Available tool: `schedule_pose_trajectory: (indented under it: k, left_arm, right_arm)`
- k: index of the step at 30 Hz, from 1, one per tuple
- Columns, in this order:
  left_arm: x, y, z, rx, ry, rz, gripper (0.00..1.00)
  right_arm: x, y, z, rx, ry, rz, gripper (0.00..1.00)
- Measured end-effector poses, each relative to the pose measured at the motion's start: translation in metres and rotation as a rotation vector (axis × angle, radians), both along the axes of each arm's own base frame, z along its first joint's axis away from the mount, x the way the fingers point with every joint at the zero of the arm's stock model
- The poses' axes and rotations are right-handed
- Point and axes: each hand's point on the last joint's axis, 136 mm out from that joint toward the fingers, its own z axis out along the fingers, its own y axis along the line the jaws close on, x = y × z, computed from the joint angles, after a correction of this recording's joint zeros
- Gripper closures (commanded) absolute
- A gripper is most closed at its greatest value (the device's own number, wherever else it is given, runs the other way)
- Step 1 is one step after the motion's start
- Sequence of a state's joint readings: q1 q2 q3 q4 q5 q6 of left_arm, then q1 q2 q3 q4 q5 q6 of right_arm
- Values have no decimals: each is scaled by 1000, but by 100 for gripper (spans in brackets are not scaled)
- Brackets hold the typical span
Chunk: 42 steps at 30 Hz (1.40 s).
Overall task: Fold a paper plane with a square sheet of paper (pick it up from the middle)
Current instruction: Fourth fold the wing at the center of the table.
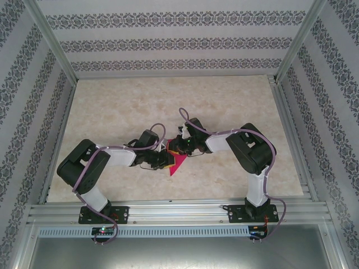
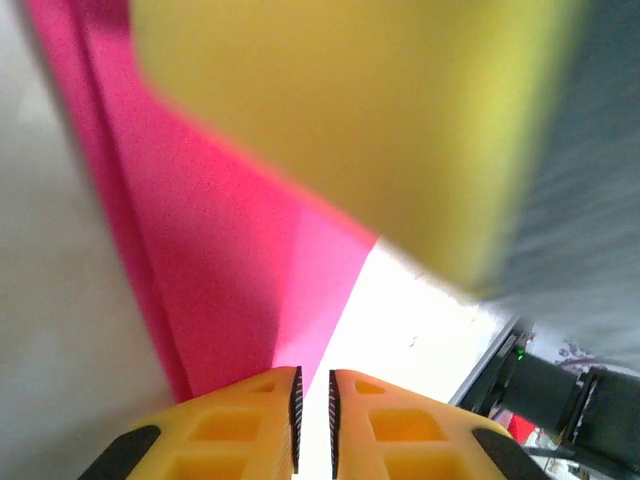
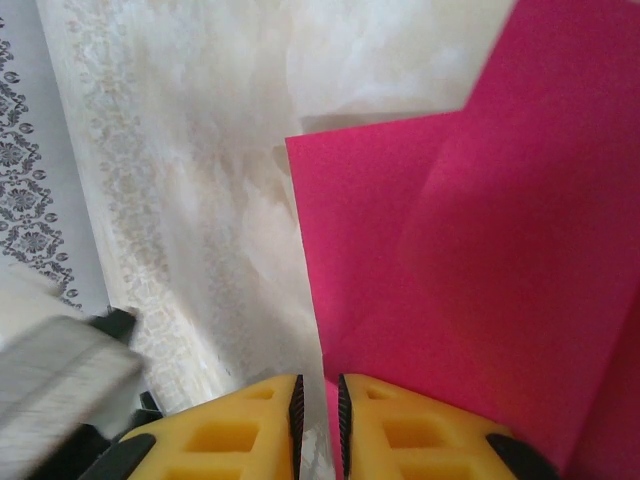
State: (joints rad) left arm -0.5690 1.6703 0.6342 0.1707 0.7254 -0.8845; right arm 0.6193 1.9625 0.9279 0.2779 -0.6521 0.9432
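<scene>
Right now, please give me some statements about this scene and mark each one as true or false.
1. The paper is pink. True.
2. The paper has no folds. False: its layers overlap along creases.
3. The left arm and right arm meet over the table. True.
4. The right jaws stand wide open. False: they are almost shut, on the paper's edge.
5. The walls are plain white. False: they carry patterned stripes.

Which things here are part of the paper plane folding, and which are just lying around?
In the job: folded pink paper sheet, left tool, right tool.
Just there: marble-look table, patterned walls, aluminium frame.
</scene>
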Motion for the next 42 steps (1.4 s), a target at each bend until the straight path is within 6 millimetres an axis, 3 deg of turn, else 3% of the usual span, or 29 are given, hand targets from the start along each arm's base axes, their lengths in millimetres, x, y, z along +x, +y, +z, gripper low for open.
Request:
schedule_pose_trajectory:
  k: [23,30,34,42]
  left_arm:
    - [-31,-3,-3,-42,-16,-102,81]
    - [-71,12,-2,-18,49,-152,84]
    - [-74,22,18,4,2,-126,85]
    - [-37,53,77,-13,-219,88,81]
  right_arm:
    - [0,0,-1,-7,9,0,80]
    - [0,-1,-1,3,2,-17,81]
    - [1,-2,-1,-1,-12,-64,81]
    - [-5,-3,-1,-38,-45,-240,81]
